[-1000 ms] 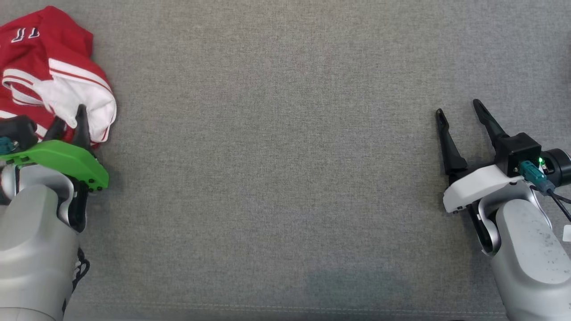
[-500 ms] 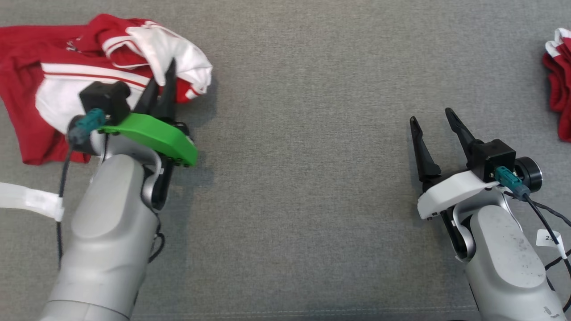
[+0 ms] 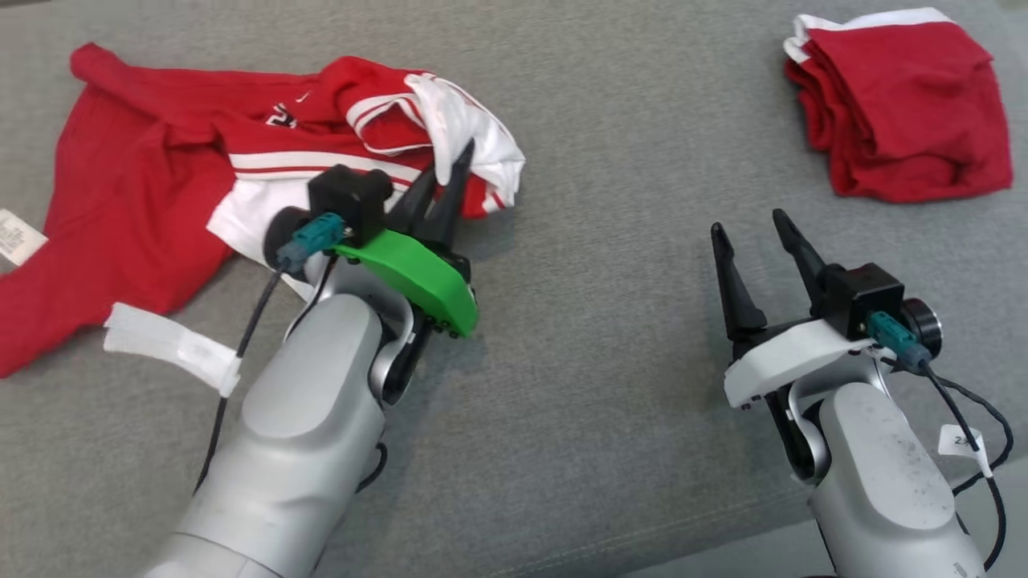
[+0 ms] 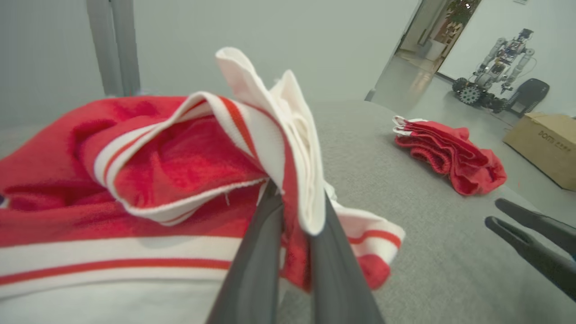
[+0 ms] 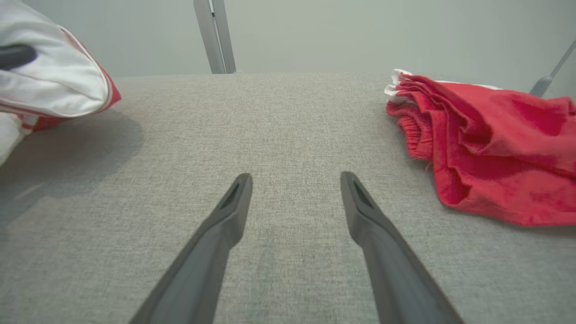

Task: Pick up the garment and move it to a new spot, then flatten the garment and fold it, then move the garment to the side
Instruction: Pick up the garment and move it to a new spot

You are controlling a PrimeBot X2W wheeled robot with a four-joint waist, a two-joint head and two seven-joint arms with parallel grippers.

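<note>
Red-and-white garment (image 3: pixel 144 201) in the pinch of the left claw (image 3: pixel 454 158); right claw (image 3: pixel 747 222) spread wide; cardboard box (image 4: pixel 544 146) print unreadable.

garment (image 3: pixel 144 185): one, at 10 o'clock
folded red cloth (image 3: pixel 899 104): one, at 2 o'clock
grippers: two, left gripper (image 3: pixel 451 160), right gripper (image 3: pixel 747 222)
box (image 4: pixel 542 144): one

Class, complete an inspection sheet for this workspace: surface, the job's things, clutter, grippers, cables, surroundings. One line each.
Surface: grey fabric surface, flat.
Job's things: red-and-white garment, crumpled, one white edge lifted.
Clutter: folded red cloth at far right; white tag at left edge.
Grippers: left gripper shut on garment; right gripper open, holding nothing.
Cables: black cable along left arm, taped; second cable at right wrist.
Surroundings: cardboard box, another robot.
</note>
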